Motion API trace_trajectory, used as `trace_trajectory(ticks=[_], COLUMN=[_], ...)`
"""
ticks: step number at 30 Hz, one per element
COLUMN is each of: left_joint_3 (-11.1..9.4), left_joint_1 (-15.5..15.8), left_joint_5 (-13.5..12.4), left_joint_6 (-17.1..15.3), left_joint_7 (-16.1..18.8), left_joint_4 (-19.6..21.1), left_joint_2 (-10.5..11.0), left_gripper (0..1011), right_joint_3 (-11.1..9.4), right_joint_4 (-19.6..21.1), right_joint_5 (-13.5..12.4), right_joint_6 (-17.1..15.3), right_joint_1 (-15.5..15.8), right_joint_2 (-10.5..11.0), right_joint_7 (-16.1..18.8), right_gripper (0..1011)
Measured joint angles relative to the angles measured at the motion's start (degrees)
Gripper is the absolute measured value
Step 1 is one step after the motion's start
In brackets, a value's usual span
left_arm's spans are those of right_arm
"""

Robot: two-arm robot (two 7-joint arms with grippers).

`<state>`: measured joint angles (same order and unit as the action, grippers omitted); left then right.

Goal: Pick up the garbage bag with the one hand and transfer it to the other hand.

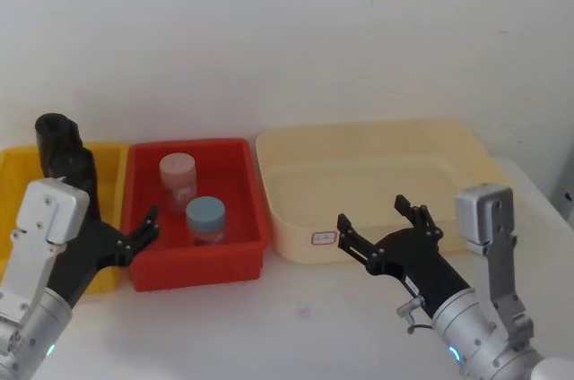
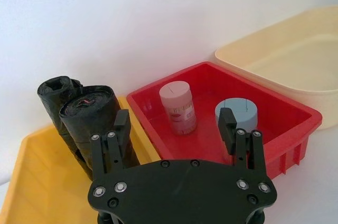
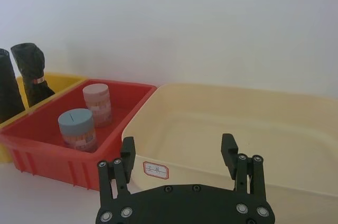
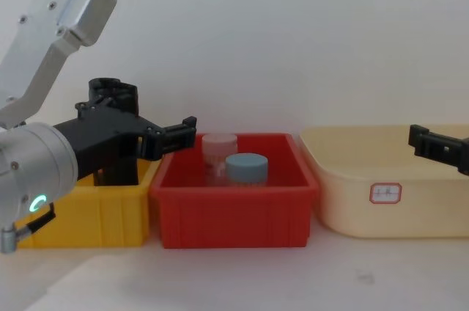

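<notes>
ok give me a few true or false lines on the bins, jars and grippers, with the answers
1. The left gripper is shut on one of the garbage bag rolls. False: it is open and holds nothing.
2. Both black garbage bag rolls stand on end in the yellow bin. True.
3. The blue-lidded jar stands in the cream bin. False: it stands in the red bin, beside the pink-lidded jar.
4. The right gripper is open, in front of the cream bin. True.
</notes>
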<state>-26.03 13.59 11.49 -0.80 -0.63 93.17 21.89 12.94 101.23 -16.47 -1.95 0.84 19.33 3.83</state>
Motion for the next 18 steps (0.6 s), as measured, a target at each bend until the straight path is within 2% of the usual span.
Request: trace_trajectory(ticks=[18], left_joint_3=[0.0], left_joint_1=[0.0], left_joint_5=[0.0], left_joint_6=[0.0], left_joint_7=[0.0], left_joint_4=[0.0], left_joint_2=[0.0], left_gripper=[1002], right_joint_3=[0.0], right_joint_4=[0.0], right_joint_5=[0.0], right_joint_6=[0.0], right_joint_1=[0.0], right_joint_2=[0.0], right_joint_7=[0.0], right_gripper=[1000])
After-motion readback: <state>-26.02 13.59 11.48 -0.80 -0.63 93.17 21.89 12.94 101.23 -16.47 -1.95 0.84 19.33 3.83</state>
